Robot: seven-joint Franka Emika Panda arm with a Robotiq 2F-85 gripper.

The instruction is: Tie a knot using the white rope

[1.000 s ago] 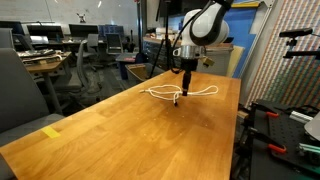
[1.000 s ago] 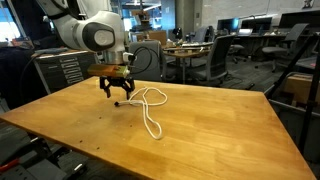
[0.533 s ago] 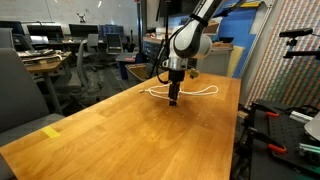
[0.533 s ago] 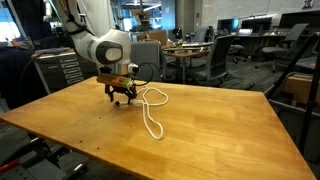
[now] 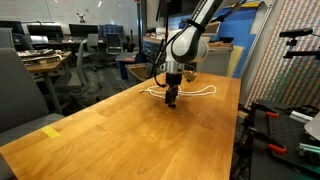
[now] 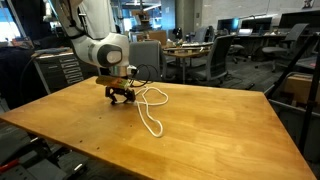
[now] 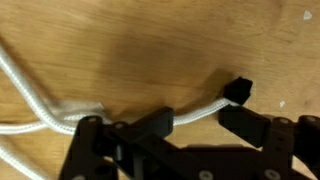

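The white rope [image 7: 205, 107] lies in a loop on the table [image 6: 220, 130]. The end effector [image 6: 122, 98] sits low with its fingers apart along the rope's end, the black tip [image 7: 238, 90] right at one finger, probably ready to grab that end.

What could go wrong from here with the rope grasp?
1. The open gripper is over the rope very near its black tip; closing there may give a short hold that slips out when pulled.
2. Crossing strands lie right beside one finger and could get caught or dragged along.
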